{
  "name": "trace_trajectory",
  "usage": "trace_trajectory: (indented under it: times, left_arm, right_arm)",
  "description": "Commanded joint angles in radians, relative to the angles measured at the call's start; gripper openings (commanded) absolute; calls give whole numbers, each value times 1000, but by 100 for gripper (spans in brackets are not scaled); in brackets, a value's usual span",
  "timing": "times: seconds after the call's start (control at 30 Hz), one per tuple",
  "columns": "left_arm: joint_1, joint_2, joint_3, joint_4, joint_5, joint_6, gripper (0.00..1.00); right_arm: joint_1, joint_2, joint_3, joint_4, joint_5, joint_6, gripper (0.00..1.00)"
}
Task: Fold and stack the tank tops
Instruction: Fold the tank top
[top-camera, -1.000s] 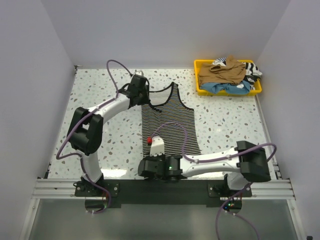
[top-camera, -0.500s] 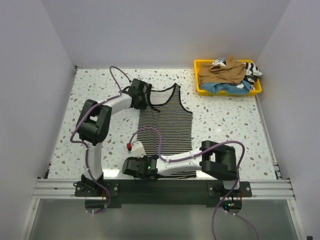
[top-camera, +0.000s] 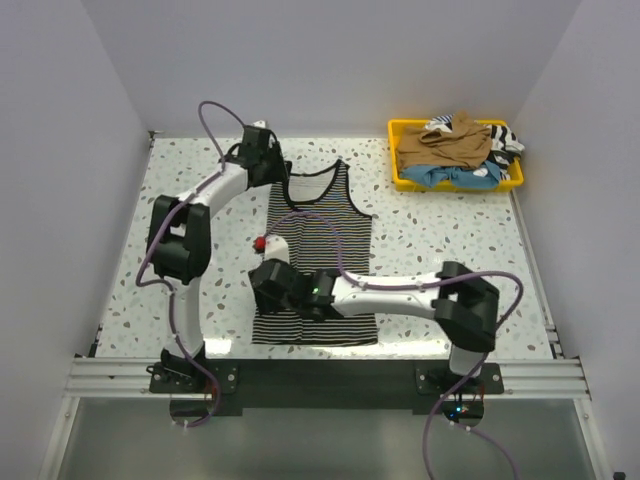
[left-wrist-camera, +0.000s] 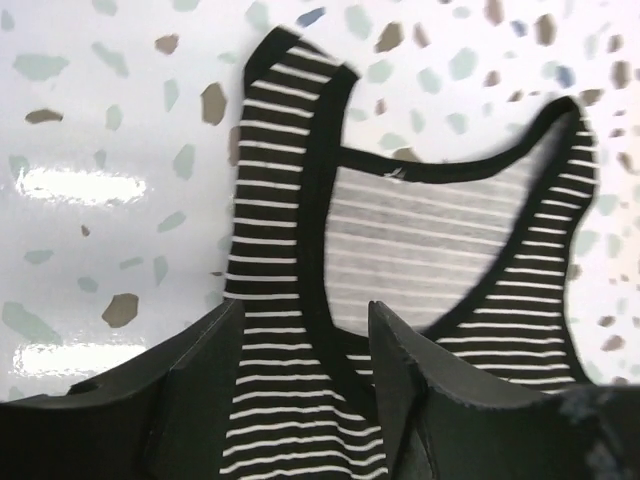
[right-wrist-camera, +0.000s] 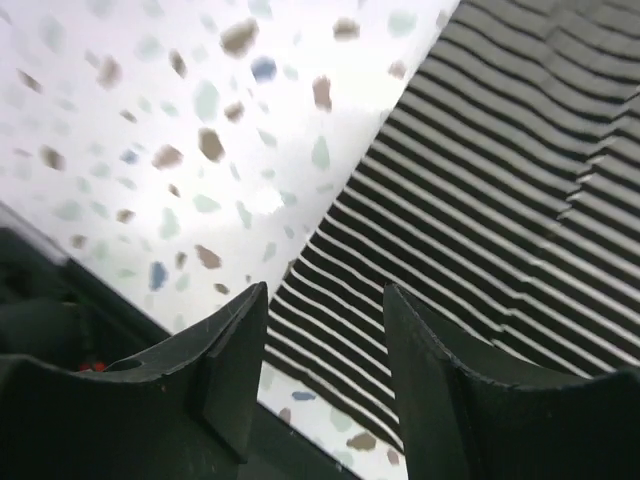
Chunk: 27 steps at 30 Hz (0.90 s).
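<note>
A black-and-white striped tank top (top-camera: 318, 255) lies flat in the middle of the table, straps at the far end. My left gripper (top-camera: 268, 162) is open at its far left strap; in the left wrist view the jaws (left-wrist-camera: 305, 310) straddle the strap (left-wrist-camera: 275, 200) without closing on it. My right gripper (top-camera: 268, 285) is open over the top's near left side; in the right wrist view (right-wrist-camera: 325, 295) the hem corner (right-wrist-camera: 330, 340) lies between the fingers. A tan-brown top (top-camera: 445, 145), a light blue one (top-camera: 455, 176) and a striped one (top-camera: 507, 138) are heaped together.
The heap sits in a yellow tray (top-camera: 394, 128) at the far right corner. White walls close in the speckled table (top-camera: 200, 300) on three sides. A black rail (top-camera: 330, 375) with both arm bases runs along the near edge.
The striped top now lies further left and slightly farther from the front edge. The left gripper moved toward the far left; the right gripper moved from the near edge up to the top's left side.
</note>
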Motion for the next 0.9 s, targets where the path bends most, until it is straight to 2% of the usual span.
trace_trajectory:
  times: [0.0,0.07,0.1,0.17,0.2,0.47,0.6,0.7,0.87]
  left_arm:
    - [-7,-106,45,12,66,37,59]
    - [-22,-166,30,12,74,15,61]
    - [-33,-213,-6,14,74,-3,61]
    - [-77,-267,-66,37,73,-24,61]
    - [-97,-322,-138,47,71,-44,60]
    - [-392,-569,-481,110,14,-153,50]
    - [-564,-626,-573,101,-4,-190,47]
    - [-689,-623,-605,86,-22,-221,44]
    - [-795,-590,-650,115,-4,-241,42]
  right_arm:
    - [-63,-212,-4,-63,56,-62,54]
    - [-143,-303,-70,-69,14,-65,51]
    - [-242,-324,-96,-57,-11,-74,51]
    - [-347,-352,-126,-68,-66,-123,50]
    - [-440,-358,-129,-78,-108,-145,50]
    - [-833,-231,-109,-39,-293,-283,43]
    - [-895,-106,-40,-31,-317,-321,41]
    - [-896,-12,25,-54,-294,-346,40]
    - [-904,83,72,-66,-254,-355,38]
